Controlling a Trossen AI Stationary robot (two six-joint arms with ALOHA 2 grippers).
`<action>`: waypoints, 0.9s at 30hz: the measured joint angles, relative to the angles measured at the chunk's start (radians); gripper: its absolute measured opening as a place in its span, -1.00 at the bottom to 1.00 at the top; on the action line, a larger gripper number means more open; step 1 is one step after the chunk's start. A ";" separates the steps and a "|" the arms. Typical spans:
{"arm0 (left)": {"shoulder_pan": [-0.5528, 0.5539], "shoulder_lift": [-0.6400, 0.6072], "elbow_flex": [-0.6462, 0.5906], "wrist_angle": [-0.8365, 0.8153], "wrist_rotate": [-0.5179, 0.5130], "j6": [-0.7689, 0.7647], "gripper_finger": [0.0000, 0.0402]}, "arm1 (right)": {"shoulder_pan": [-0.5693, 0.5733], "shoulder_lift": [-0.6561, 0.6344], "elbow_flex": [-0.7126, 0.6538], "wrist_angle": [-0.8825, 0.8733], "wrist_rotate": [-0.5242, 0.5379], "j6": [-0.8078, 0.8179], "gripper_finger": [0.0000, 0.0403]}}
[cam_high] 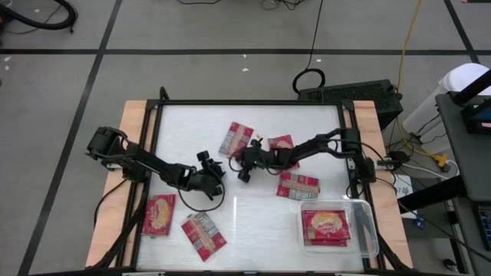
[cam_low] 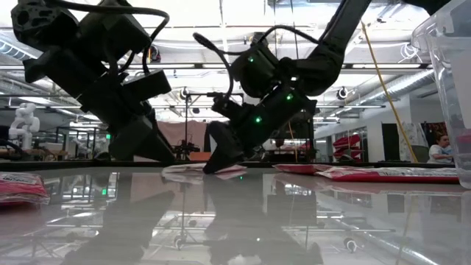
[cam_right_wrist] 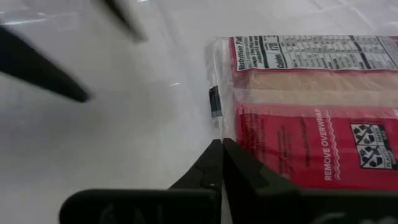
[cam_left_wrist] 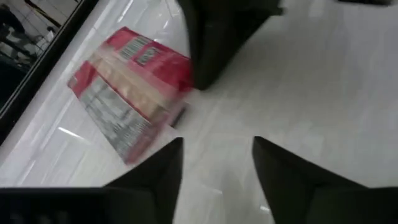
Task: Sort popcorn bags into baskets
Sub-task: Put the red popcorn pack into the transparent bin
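**Q:** So where do your two grippers stand right now?

**A:** Your right gripper [cam_high: 247, 159] sits near the middle of the worktop [cam_high: 253, 222], its two fingers [cam_right_wrist: 219, 163] pressed together on the thin clear edge of a bag's wrapper. Its tip is low at the surface, at the edge of a red popcorn bag [cam_right_wrist: 311, 112] lying print side up. Your left gripper [cam_high: 213, 175] is close by, toward the front-left of the right one, its fingers [cam_left_wrist: 158, 177] spread apart over bare worktop and holding nothing.

**Q:** And where are the bags and the basket?

**A:** A clear basket [cam_high: 367, 230] rests at the worktop's front-right corner, with red bags [cam_high: 326, 228] stacked flat inside it, picture side up. One more bag [cam_high: 298, 185] lies just behind the basket, toward the centre. Another bag [cam_high: 235, 139] sits near the middle of the back edge, tilted, print side up. A bag [cam_high: 281, 143] partly covered by your right arm lies beside it. Two bags are near the front-left corner: one [cam_high: 159, 214] picture side up, the other [cam_high: 203, 234] print side up and angled.
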 joint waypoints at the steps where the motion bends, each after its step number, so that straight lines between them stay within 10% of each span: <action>1: 0.002 0.000 0.000 0.000 0.000 0.012 0.06 | 0.009 0.000 0.000 0.001 -0.004 0.001 -1.00; 16: 0.105 -0.001 0.002 -0.044 0.180 0.180 0.35 | 0.063 -0.017 -0.002 0.014 -0.069 -0.024 -1.00; 27: 0.140 0.001 0.002 -0.054 0.225 0.289 -0.54 | 0.063 -0.015 -0.003 0.051 -0.067 -0.028 -1.00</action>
